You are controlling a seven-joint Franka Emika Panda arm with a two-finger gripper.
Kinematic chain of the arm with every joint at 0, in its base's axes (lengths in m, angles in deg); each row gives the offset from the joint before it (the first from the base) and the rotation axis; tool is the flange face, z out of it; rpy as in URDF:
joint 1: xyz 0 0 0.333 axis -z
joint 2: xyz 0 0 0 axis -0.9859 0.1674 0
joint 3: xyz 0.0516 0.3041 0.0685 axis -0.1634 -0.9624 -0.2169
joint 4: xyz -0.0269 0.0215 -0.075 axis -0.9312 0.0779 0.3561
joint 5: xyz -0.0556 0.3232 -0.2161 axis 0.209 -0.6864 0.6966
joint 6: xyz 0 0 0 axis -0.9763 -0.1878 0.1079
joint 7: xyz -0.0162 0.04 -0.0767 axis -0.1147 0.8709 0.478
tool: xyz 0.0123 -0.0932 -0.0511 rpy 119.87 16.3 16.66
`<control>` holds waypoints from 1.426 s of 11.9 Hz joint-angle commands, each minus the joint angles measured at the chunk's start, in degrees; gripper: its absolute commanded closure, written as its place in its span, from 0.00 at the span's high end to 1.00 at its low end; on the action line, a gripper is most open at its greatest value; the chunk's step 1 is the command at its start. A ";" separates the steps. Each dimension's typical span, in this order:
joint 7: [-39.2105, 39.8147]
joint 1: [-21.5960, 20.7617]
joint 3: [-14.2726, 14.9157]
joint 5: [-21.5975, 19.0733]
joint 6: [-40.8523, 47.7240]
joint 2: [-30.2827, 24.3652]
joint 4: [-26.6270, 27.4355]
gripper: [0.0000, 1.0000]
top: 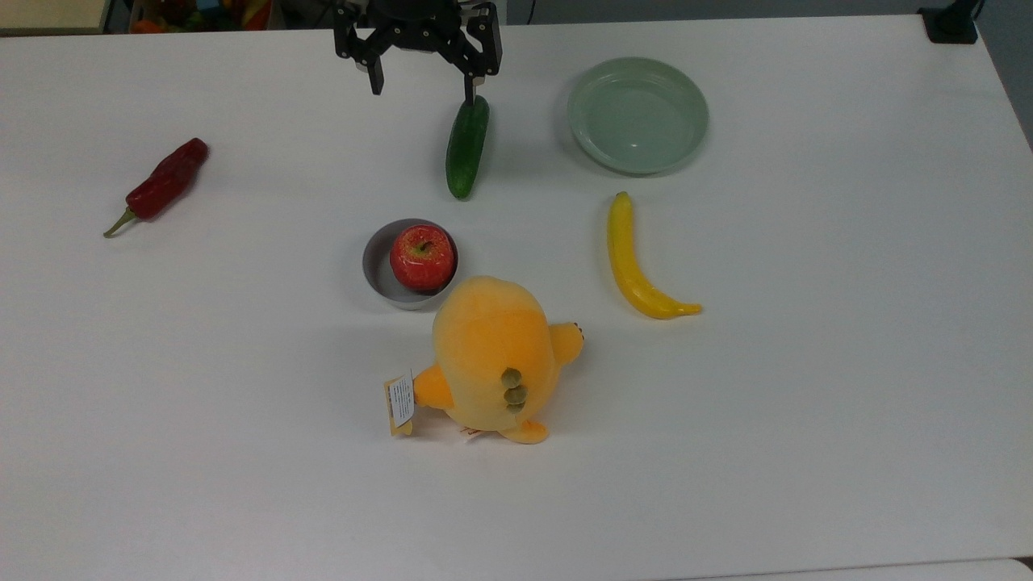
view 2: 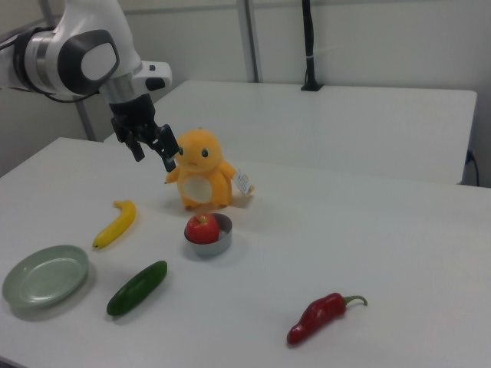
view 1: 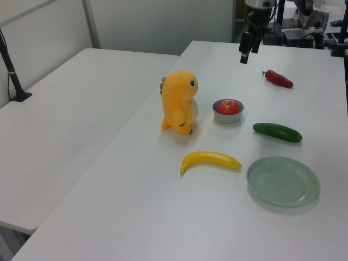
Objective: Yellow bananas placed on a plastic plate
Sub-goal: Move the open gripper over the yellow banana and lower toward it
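Tool point(top: 422, 87) released, empty, raised over table, banana point(top: 637, 265) beside plate point(top: 637, 114), not on it

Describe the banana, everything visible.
The banana is one long, slim, curved, bright-yellow piece with pointed ends and a smooth, glossy, plastic-looking skin. It lies flat on the white table, untouched and apart from everything else. In the top view it sits just below the pale green plate, not on it, one tip toward the plate, the other hooking to the top view's right. The open pincer hangs well away from it.
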 commanded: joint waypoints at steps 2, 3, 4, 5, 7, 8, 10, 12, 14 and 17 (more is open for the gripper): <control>-0.17 0.60 1.34 -1.61 6.63 5.29 -7.99 1.00; -0.17 0.51 1.34 -1.61 6.63 5.38 -7.99 1.00; -0.17 0.51 1.34 -1.61 7.06 5.38 -7.99 1.00; -0.26 0.51 1.34 -1.61 7.33 5.29 -7.99 1.00; -0.69 0.51 1.34 -1.61 8.29 5.38 -9.21 1.00; -0.96 0.34 1.25 -1.52 9.17 5.29 -9.31 1.00; -2.19 0.51 1.34 -1.52 9.00 5.38 -9.31 1.00; -2.45 -0.10 0.99 -0.56 8.91 5.82 -9.13 1.00; -2.72 -0.27 0.55 -1.52 8.74 6.26 -9.13 1.00; -3.51 -4.48 0.46 -1.52 8.04 9.06 -9.22 1.00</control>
